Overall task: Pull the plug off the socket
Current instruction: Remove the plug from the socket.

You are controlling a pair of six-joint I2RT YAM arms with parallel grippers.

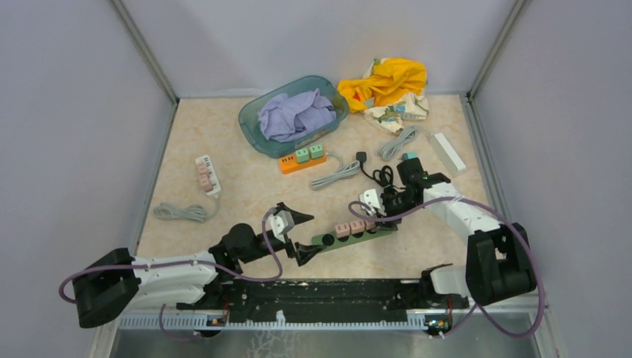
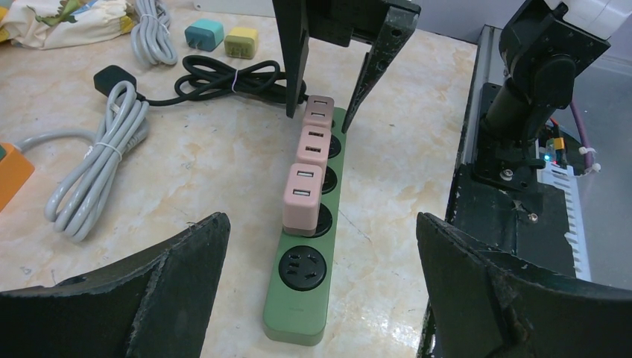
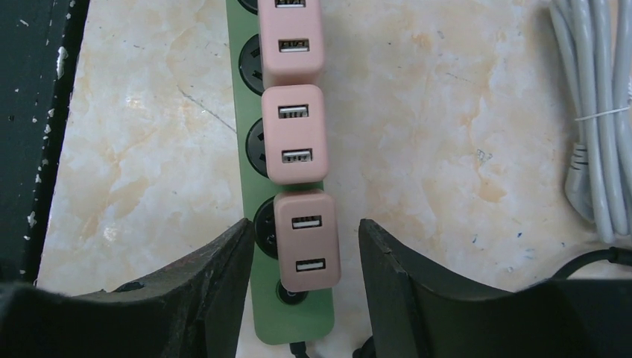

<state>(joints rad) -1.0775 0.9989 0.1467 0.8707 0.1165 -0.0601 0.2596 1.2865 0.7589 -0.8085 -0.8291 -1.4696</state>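
Observation:
A green power strip [image 1: 361, 235] lies on the marble table between my two grippers, with three pink USB plugs [image 1: 357, 226] in a row in it. My left gripper [image 1: 303, 236] is open wide at the strip's free end, just short of it. In the left wrist view [image 2: 320, 227] its fingers flank an empty black socket [image 2: 302, 268] and the nearest pink plug [image 2: 302, 195]. My right gripper [image 1: 375, 212] is open and straddles the pink plug [image 3: 307, 240] at the cord end. In the right wrist view [image 3: 304, 231] there is a gap on each side of that plug.
A black cord [image 1: 376, 176] leaves the strip's far end. An orange power strip [image 1: 302, 158], grey cable bundles [image 1: 335, 175], a teal basin with purple cloth [image 1: 261, 138], a white power strip [image 1: 209, 175], a yellow cloth [image 1: 387, 83] and a white bar [image 1: 447, 151] lie behind.

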